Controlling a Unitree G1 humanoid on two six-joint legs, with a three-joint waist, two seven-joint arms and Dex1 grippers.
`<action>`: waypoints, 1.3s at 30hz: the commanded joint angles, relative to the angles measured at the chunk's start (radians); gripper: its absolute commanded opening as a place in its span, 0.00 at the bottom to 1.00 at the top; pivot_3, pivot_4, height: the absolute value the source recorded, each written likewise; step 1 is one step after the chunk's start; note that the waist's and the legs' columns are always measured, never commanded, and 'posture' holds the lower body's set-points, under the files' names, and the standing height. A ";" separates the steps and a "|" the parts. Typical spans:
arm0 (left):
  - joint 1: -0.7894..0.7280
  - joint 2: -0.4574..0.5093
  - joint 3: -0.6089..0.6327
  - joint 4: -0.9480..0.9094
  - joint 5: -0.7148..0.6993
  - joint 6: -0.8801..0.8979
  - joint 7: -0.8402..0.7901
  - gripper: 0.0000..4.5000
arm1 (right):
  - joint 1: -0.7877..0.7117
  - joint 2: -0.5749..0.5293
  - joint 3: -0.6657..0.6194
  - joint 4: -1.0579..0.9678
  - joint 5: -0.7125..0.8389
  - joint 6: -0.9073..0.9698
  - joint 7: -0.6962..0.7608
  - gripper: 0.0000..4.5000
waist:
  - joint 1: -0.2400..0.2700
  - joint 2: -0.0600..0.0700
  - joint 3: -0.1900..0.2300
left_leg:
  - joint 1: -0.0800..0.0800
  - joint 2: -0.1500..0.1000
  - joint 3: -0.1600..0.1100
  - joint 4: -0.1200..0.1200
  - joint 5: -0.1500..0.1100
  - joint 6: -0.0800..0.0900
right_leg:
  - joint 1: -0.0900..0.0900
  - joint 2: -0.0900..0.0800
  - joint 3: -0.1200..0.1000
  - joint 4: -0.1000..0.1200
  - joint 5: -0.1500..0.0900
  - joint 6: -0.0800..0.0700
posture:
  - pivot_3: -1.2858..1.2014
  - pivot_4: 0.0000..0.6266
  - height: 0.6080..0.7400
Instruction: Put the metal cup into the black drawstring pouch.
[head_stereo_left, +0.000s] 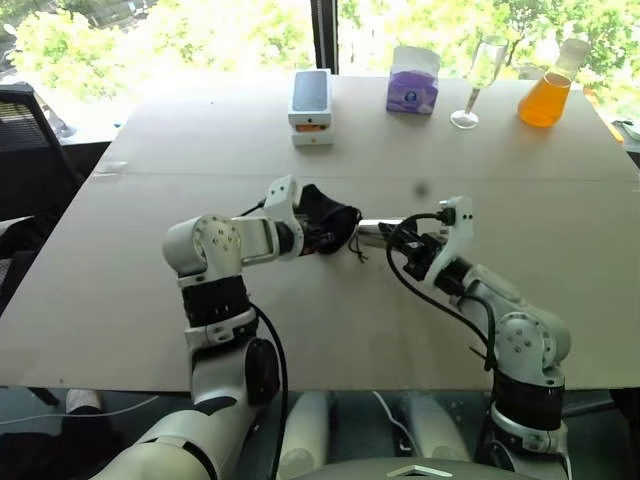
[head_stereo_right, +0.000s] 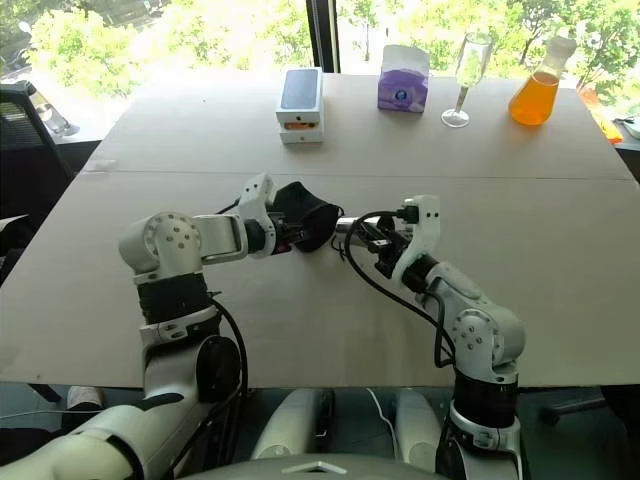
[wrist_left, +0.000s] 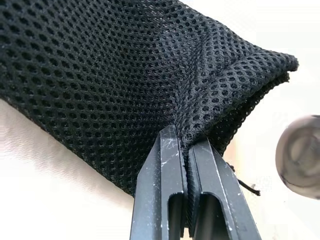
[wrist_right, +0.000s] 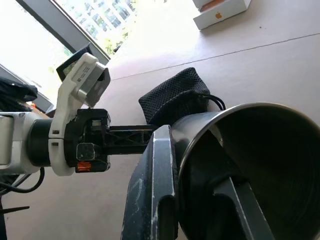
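The black drawstring pouch (head_stereo_left: 328, 216) hangs just above the middle of the table, its mesh fabric pinched at one edge by my left gripper (wrist_left: 187, 147), which is shut on it. The metal cup (head_stereo_left: 372, 231) lies on its side in the air just right of the pouch, bottom toward the pouch, a small gap between them. My right gripper (wrist_right: 192, 162) is shut on the cup's wall (wrist_right: 260, 165), one finger outside and one inside the open mouth. The cup's round base (wrist_left: 300, 157) shows beside the pouch in the left wrist view. The pouch's cord (head_stereo_left: 355, 250) dangles below it.
Along the far edge of the table (head_stereo_left: 120, 300) stand a white box with a dark top (head_stereo_left: 311, 105), a purple tissue box (head_stereo_left: 413, 80), a stemmed wine glass (head_stereo_left: 480, 80) and a flask of orange liquid (head_stereo_left: 546, 95). A black chair (head_stereo_left: 25, 140) is at the left.
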 joint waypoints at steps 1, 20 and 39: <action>-0.009 0.009 0.008 -0.013 -0.037 0.002 0.016 0.00 | -0.011 0.012 0.016 -0.006 0.031 -0.047 -0.005 0.01 | 0.000 0.000 0.000 | 0.000 0.000 0.000 0.000 0.000 0.000 | 0.000 0.000 0.000 0.000 0.000 0.000 | 0.52 0.24 1.00; -0.014 0.045 -0.032 -0.025 -0.256 0.002 0.070 0.00 | -0.090 0.073 0.070 0.193 0.110 -0.154 0.021 0.01 | -0.001 0.000 0.000 | 0.000 0.000 0.000 -0.001 0.000 0.000 | -0.001 0.000 0.001 0.000 0.000 0.000 | 0.52 0.24 1.00; -0.052 0.104 -0.215 -0.141 -0.335 0.002 0.109 0.00 | -0.136 0.086 0.163 0.370 -0.136 -0.405 -0.037 0.01 | -0.002 0.000 0.000 | -0.001 0.000 0.002 -0.002 0.000 -0.001 | -0.003 0.000 0.003 0.000 0.000 0.000 | 0.52 0.24 1.00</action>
